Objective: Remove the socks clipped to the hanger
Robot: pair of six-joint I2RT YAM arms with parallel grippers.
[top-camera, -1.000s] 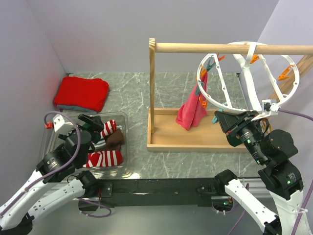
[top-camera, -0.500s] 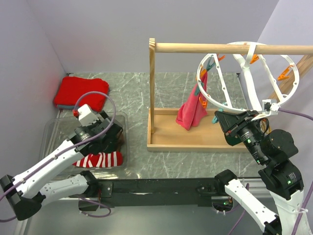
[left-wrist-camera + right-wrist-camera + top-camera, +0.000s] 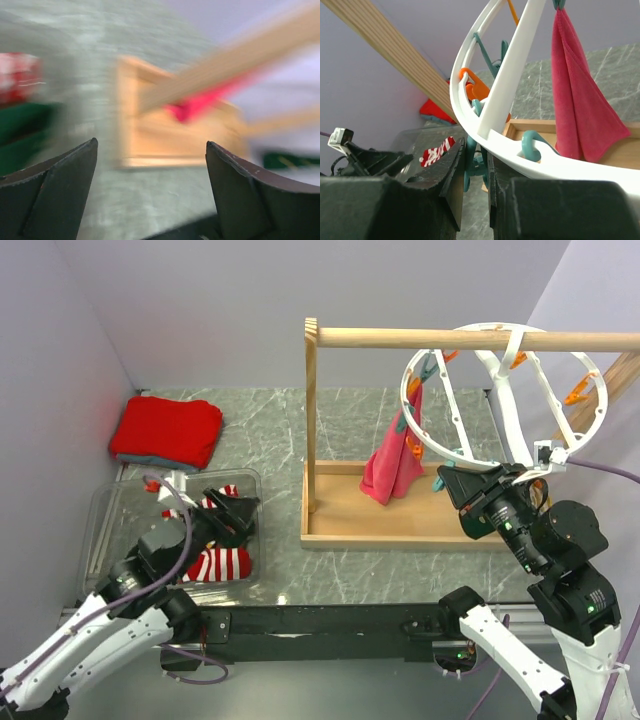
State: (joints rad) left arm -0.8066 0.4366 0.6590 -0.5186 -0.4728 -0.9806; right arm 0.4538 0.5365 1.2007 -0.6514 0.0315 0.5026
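- Right end effector (image 3: 476,155) is clenched on the hanger (image 3: 517,62); it should hold the ring steady.
- Left end effector (image 3: 151,145) is released and empty above the socks (image 3: 215,565); best to recheck the clips (image 3: 470,86).

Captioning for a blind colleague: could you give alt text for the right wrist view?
The right gripper is closed on a teal clip beneath the white hanger ring. A pink cloth hangs clipped at right; a striped sock lies in a clear bin below.
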